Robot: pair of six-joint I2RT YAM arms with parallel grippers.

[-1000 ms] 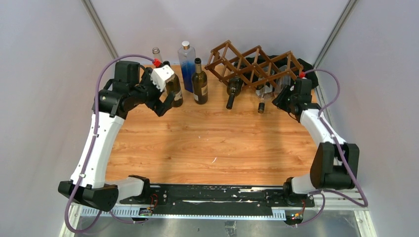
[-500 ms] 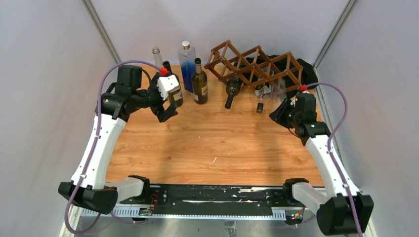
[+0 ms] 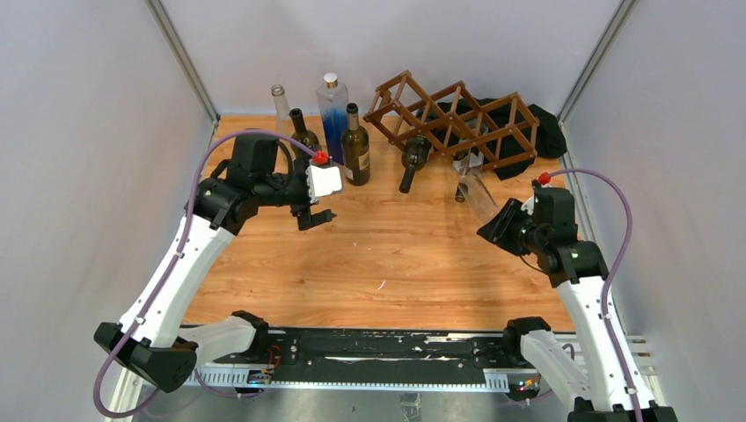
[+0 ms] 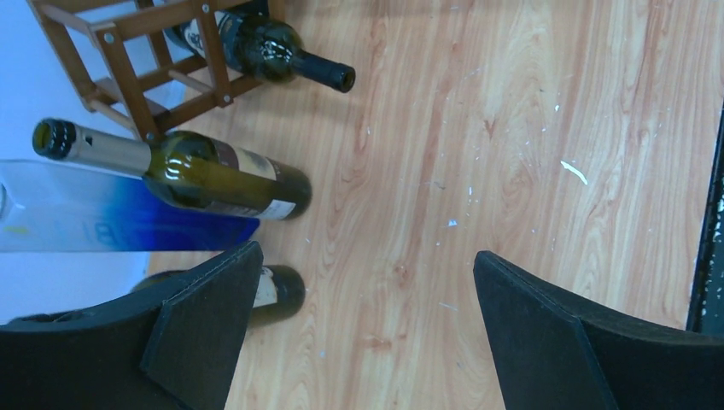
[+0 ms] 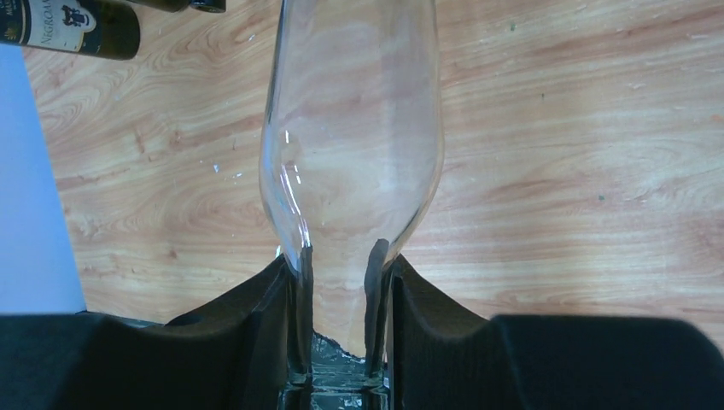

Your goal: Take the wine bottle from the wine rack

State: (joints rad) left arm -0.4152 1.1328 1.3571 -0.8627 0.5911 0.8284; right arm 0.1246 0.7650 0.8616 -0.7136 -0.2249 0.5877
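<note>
Claws first: the right claw (image 5: 337,273) is clamped on the neck of a clear glass wine bottle (image 5: 354,128), whose body points away from it toward the dark brown wooden lattice wine rack (image 3: 457,119). Seen from above, the bottle is held out in front of the rack, over the wood-grain worktop (image 3: 396,264). Its far end is close to the rack's front slats; I can't tell whether they touch. A dark glass bottle (image 3: 413,158) lies in a cell on the rack's left, neck poking forward. The left claw (image 4: 363,254) hangs with its fingers spread wide, gripping nothing, near an upright dark green bottle (image 3: 355,151) and a tall blue-tinted bottle (image 3: 332,114).
</note>
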